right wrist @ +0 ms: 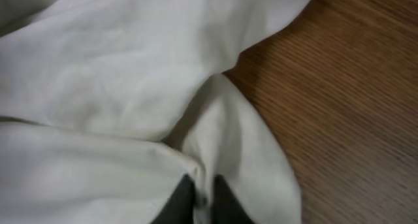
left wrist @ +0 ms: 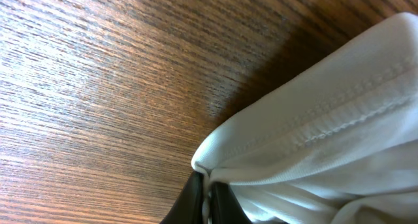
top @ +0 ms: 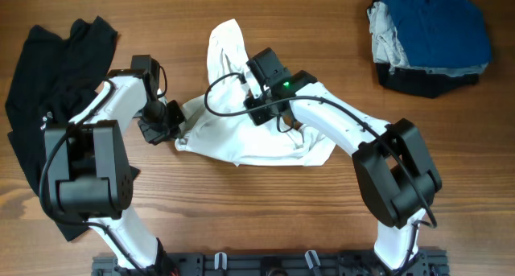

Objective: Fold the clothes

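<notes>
A white garment lies crumpled in the middle of the wooden table. My left gripper is shut on its left hemmed edge; in the left wrist view the black fingers pinch the stitched white cloth. My right gripper is closing on a fold near the garment's top; in the right wrist view the fingers close on white cloth. A strip of the garment rises toward the back above the right gripper.
A black garment lies spread at the left edge of the table. A stack of folded clothes, blue on top, sits at the back right corner. Bare wood lies in front of the white garment.
</notes>
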Motion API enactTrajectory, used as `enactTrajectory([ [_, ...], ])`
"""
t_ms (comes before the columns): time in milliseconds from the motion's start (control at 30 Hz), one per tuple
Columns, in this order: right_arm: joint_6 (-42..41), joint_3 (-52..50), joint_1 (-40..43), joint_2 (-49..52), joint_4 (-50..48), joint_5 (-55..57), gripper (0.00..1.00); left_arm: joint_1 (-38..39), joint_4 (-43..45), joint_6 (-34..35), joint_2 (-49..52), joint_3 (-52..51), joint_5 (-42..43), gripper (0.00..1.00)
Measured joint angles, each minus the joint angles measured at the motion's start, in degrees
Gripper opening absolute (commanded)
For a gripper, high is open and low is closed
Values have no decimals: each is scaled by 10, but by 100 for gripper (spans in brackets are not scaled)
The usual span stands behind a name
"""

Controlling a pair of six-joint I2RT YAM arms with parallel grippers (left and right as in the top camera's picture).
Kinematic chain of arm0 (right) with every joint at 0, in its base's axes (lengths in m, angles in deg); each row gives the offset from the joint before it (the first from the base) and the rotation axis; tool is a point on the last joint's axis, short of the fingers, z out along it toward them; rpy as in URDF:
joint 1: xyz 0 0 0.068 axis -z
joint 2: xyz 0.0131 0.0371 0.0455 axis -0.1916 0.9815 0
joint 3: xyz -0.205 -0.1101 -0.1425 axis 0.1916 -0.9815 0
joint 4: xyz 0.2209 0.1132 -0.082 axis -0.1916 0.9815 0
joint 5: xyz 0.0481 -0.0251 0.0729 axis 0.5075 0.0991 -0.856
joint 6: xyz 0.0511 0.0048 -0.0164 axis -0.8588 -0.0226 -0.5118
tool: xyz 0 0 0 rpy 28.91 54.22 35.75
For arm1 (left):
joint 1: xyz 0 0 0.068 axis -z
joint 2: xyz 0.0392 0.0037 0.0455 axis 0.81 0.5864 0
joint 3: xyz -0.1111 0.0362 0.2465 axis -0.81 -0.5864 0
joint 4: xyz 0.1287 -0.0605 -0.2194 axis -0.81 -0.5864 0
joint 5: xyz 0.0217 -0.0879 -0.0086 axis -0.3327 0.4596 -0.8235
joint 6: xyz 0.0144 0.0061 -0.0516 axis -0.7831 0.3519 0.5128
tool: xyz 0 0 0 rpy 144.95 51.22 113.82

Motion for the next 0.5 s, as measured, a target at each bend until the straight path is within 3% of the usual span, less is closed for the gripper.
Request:
enactTrajectory([
  [267, -6, 17, 27, -1, 36, 26, 4, 0, 4, 0, 0, 0, 0, 4],
  [500, -8, 37, 147, -45, 44, 18, 4, 0, 12, 0, -2, 0, -4, 4],
])
